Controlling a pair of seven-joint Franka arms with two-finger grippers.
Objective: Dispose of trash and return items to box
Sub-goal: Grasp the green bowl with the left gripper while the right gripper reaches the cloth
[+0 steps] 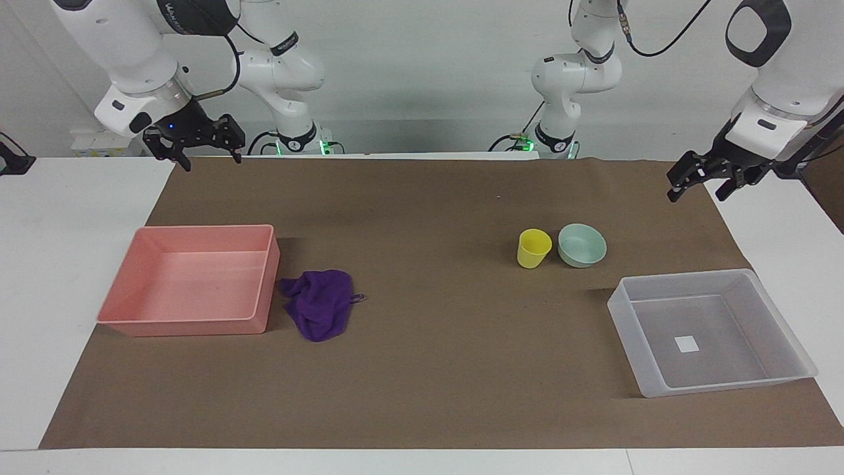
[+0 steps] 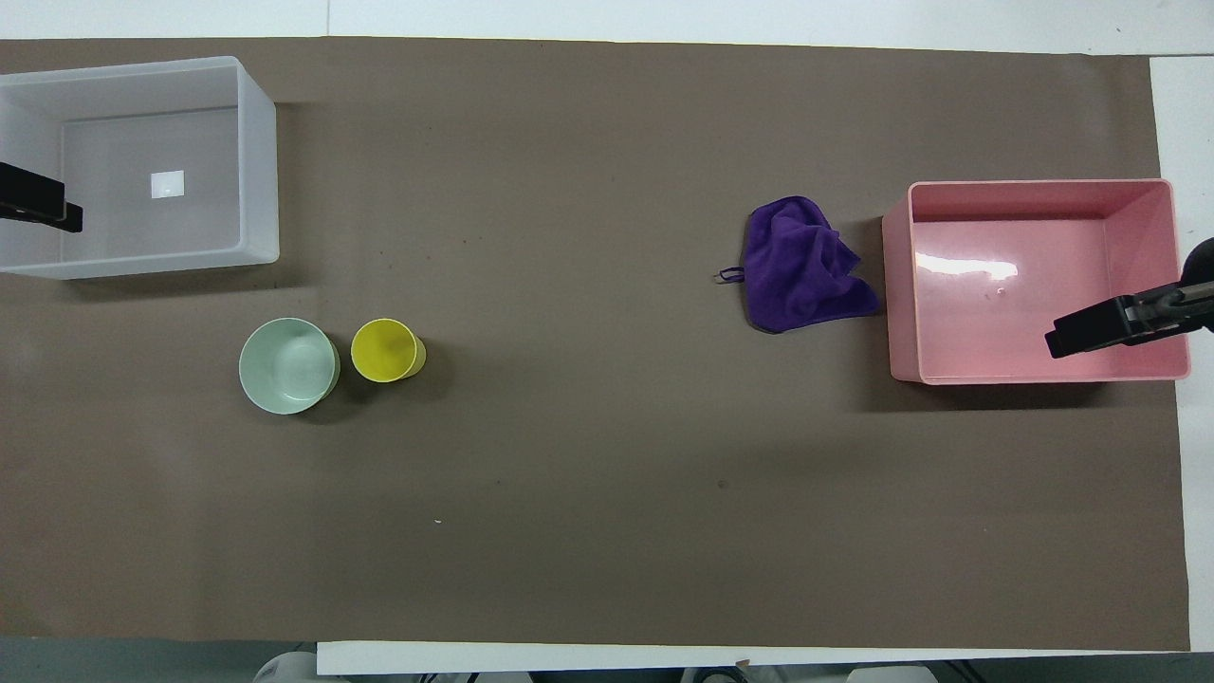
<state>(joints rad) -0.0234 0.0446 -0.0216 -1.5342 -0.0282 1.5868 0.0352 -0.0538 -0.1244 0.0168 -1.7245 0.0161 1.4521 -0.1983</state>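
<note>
Facing view: nothing moved yet. Purple rag (image 1: 318, 303) lies crumpled just beside the pink tray (image 1: 119, 290), toward the right arm's end of the table, loop pointing away from the tray. Right gripper (image 1: 196, 146) hangs nr the table edge, fingers spread, empty; it's the closer arm, rag sits farther from the robots than it. Yellow cup (image 1: 533, 248) & mint bowl (image 1: 582, 245) stand side by side, nearer the robots than the clear box (image 1: 623, 316). Left gripper (image 1: 700, 181) waits w/ fingers apart, empty.
</note>
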